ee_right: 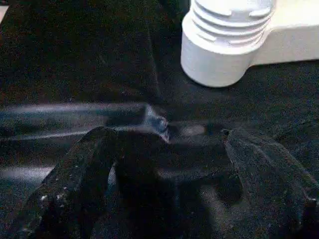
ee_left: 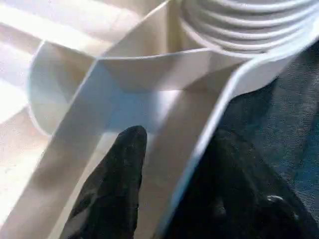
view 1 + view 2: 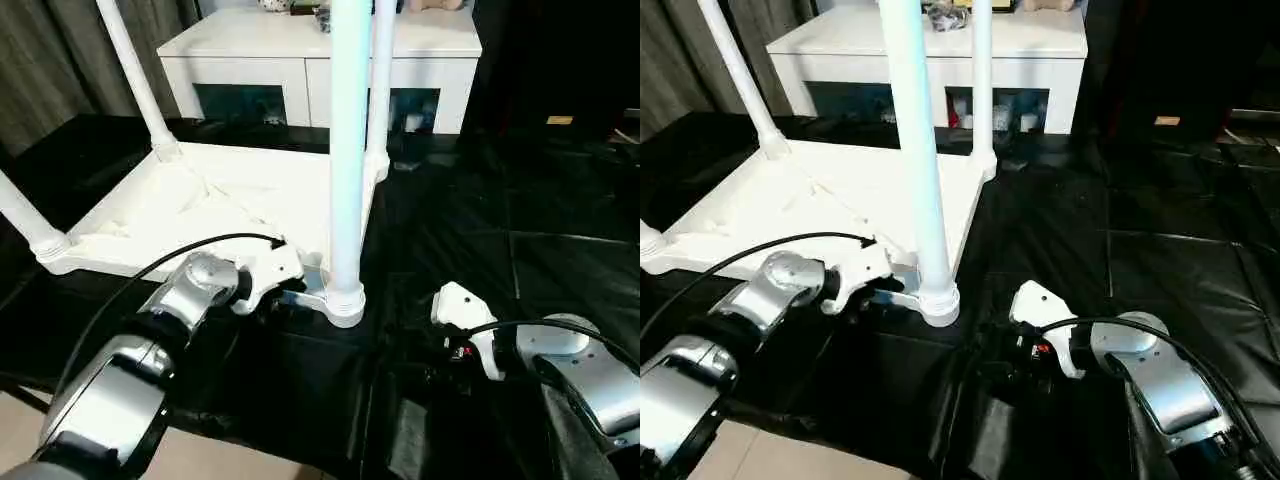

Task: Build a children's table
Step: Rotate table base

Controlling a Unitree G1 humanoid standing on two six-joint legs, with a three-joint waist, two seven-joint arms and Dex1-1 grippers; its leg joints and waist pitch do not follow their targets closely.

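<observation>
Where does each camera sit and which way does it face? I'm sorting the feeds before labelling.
Left eye: on the head, looking forward and down at the upturned children's table; silver forearms at the bottom.
Right eye: on the head beside it, same scene, cabinet behind.
Left wrist: along the left pincer, one finger each side of the table's rim.
Right wrist: along the open right pincer, over black sheet.
Shared: both wrist views show the near leg's ribbed collar.

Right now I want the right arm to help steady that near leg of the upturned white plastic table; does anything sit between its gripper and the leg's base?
Nothing visible does. Between the right gripper and the ribbed white collar at the leg's foot lies only wrinkled black sheeting. The left gripper straddles the table's rim beside that corner.
</observation>
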